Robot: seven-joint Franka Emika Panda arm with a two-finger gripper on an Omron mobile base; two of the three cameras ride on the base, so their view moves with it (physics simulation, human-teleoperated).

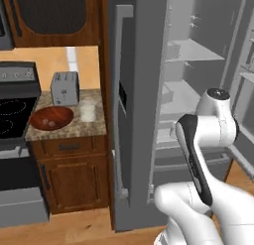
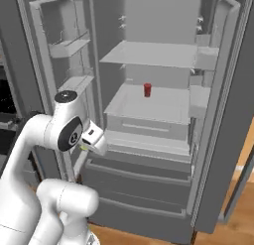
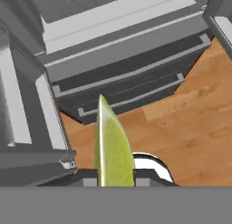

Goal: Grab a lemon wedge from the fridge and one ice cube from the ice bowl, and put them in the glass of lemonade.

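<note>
Claw (image 3: 116, 182) grips lemon wedge (image 3: 112, 146) outside open fridge (image 2: 149, 110).

base views flanking open fridge (image 2: 149, 90)

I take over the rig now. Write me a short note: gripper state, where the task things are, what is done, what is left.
Gripper: shut on the lemon wedge, held over the floor before the open fridge.
Ice bowl and glass of lemonade stand on the counter, left of the fridge.
Done: wedge taken.
Left: put the wedge in the glass, then one ice cube from the bowl.
</note>
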